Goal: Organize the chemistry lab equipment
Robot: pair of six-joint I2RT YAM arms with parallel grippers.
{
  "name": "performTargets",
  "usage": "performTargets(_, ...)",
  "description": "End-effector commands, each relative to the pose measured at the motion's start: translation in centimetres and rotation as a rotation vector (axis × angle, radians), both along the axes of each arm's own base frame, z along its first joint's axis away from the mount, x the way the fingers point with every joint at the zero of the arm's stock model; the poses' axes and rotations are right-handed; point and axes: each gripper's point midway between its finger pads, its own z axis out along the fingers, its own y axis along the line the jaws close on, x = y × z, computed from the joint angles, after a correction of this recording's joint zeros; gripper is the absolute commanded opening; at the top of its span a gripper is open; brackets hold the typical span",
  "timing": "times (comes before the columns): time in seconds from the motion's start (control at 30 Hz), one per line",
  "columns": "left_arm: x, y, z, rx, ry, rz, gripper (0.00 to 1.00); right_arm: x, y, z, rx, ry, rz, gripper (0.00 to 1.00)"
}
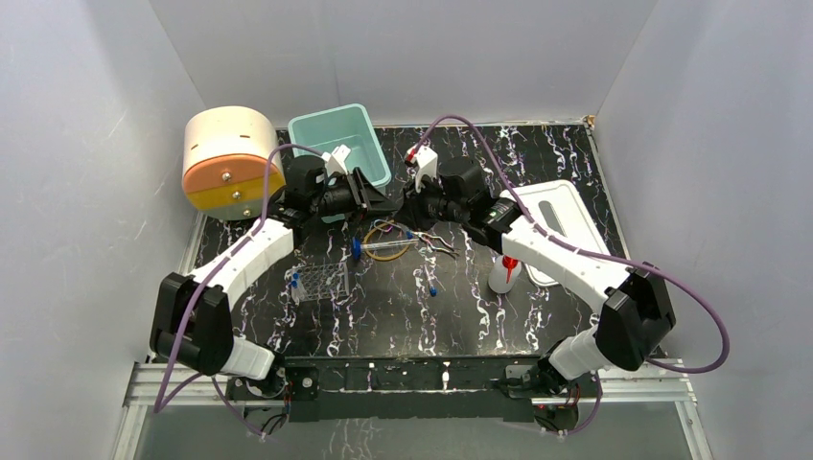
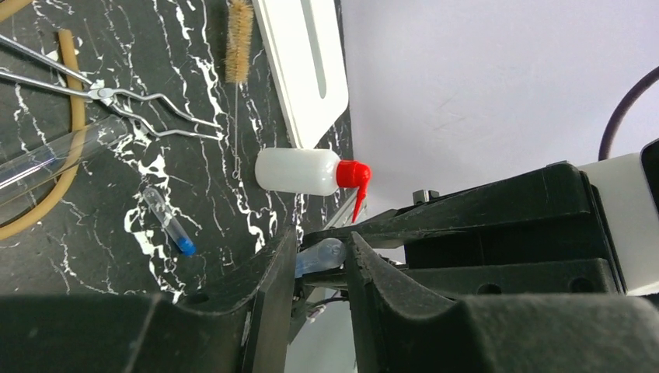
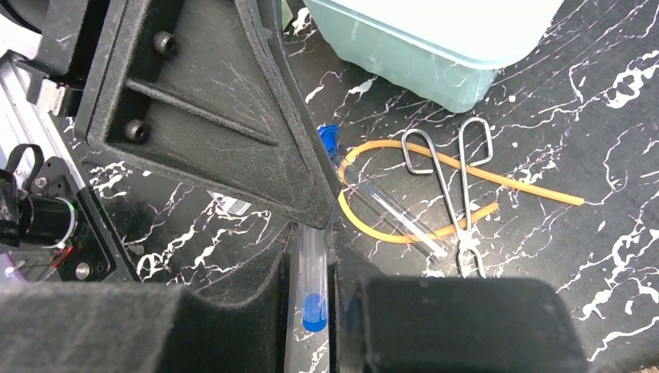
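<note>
No legible text, label, brand, number or sign appears in any view. The white squeeze bottle (image 2: 295,171), the cream-and-orange drum (image 1: 228,144), the teal bin (image 1: 326,115) and the blue-capped vial (image 3: 313,280) present plain, unmarked surfaces at this resolution.

Black table (image 1: 383,321) (white veins); amber tubing (image 3: 528,189); teal bin (image 3: 404,58).

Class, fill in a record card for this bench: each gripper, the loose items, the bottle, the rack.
Left gripper: closing on a vial
Right gripper: shut on the same vial
Lying loose: tongs, tubing, second vial
Bottle: upright beside the white tray
Rack: left of the second vial
</note>
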Motion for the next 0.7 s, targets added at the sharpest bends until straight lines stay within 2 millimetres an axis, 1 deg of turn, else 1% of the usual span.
performTargets(0.0, -0.2, -0.1, 0.7, 0.028, -0.01, -0.019, 0.27, 0.7, 1.0, 2.6, 0.054, -0.061, 0.017, 0.22)
performTargets(0.2, -0.4, -0.2, 0.5, 0.031, -0.001, -0.034, 0.11, 1.1, 1.2, 2.1, 0.051, -0.056, 0.005, 0.23)
performTargets(0.3, -0.5, -0.3, 0.7, 0.03, -0.004, -0.04, 0.03, 1.3, 1.2, 1.9, 0.047, -0.054, -0.004, 0.24)
performTargets(0.37, -0.6, -0.2, 0.8, 0.037, -0.014, -0.043, 0.0, 1.4, 1.2, 1.7, 0.045, -0.049, -0.01, 0.26)
performTargets(0.47, -0.4, 0.0, 1.1, 0.049, -0.027, -0.038, 0.0, 1.3, 1.2, 1.6, 0.046, -0.035, -0.018, 0.34)
performTargets(0.57, -0.1, 0.1, 1.9, 0.054, -0.058, -0.022, 0.0, 1.2, 0.9, 1.6, 0.044, -0.022, -0.035, 0.46)
performTargets(0.63, 0.1, 0.5, 2.1, 0.073, -0.062, -0.003, 0.0, 0.9, 0.6, 2.1, 0.06, -0.021, -0.042, 0.52)
performTargets(0.67, 0.4, 0.7, 2.5, 0.074, -0.071, 0.008, 0.0, 0.7, 0.3, 2.8, 0.083, -0.013, -0.051, 0.55)
